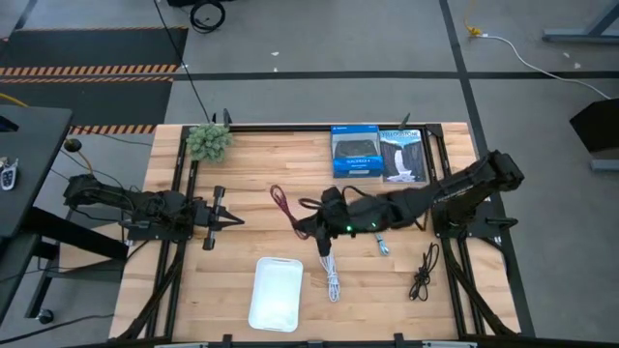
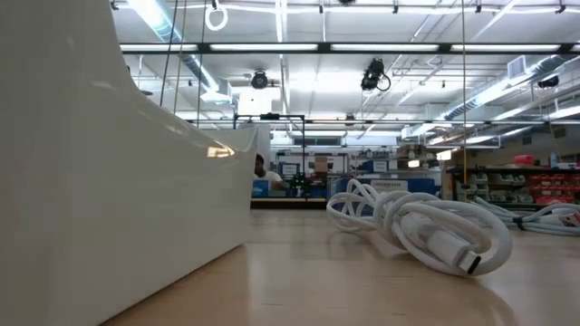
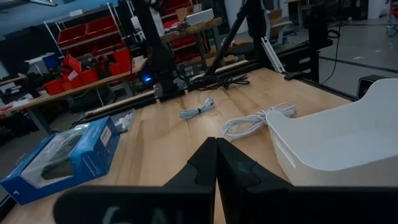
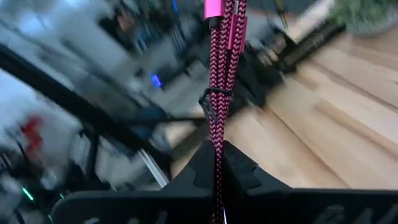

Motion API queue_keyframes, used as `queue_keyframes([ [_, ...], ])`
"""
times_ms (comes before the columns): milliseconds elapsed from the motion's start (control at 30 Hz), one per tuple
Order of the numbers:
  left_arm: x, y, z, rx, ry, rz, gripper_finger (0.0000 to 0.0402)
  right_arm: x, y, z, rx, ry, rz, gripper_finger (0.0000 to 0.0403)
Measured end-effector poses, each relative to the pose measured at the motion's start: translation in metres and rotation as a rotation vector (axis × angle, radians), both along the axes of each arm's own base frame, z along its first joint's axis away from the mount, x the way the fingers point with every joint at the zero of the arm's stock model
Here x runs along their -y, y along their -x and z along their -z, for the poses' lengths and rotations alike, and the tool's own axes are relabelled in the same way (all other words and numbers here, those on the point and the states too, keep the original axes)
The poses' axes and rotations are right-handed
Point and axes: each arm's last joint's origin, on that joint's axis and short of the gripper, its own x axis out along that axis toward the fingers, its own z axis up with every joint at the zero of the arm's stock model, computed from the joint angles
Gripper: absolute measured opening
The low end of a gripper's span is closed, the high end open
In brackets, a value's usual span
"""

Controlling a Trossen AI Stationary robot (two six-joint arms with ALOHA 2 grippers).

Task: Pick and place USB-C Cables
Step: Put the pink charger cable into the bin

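Right gripper point(image 1: 311, 224) clamped on the red cable point(image 1: 283, 205) near the middle of the tabletop point(image 1: 242, 184).

From above, the left gripper point(image 1: 235, 220) waits at the left side, fingers together; the white cable point(image 1: 331, 275) lies just right of the tray point(image 1: 275, 293), the blue-grey cable point(image 1: 381, 242) beside it and the black cable point(image 1: 423, 273) further right. The right wrist view shows the braided red cable point(image 4: 219, 68) pinched between the fingers. The low view shows tray wall point(image 2: 109, 181), white cable point(image 2: 417, 222) and blue-grey cable.
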Motion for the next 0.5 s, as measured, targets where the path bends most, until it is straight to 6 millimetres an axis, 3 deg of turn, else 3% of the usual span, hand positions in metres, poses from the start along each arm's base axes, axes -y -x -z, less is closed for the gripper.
queue_keyframes([
  [300, 0.000, 0.000, 0.000, 0.000, 0.000, 0.000, 0.0011, -0.034, -0.003, 0.005, 0.140, -0.075, 0.200, 0.0010],
  [500, 0.000, 0.000, 0.000, 0.000, 0.000, 0.000, 0.0011, -0.053, -0.013, 0.038, 0.127, -0.171, 0.370, 0.0010],
])
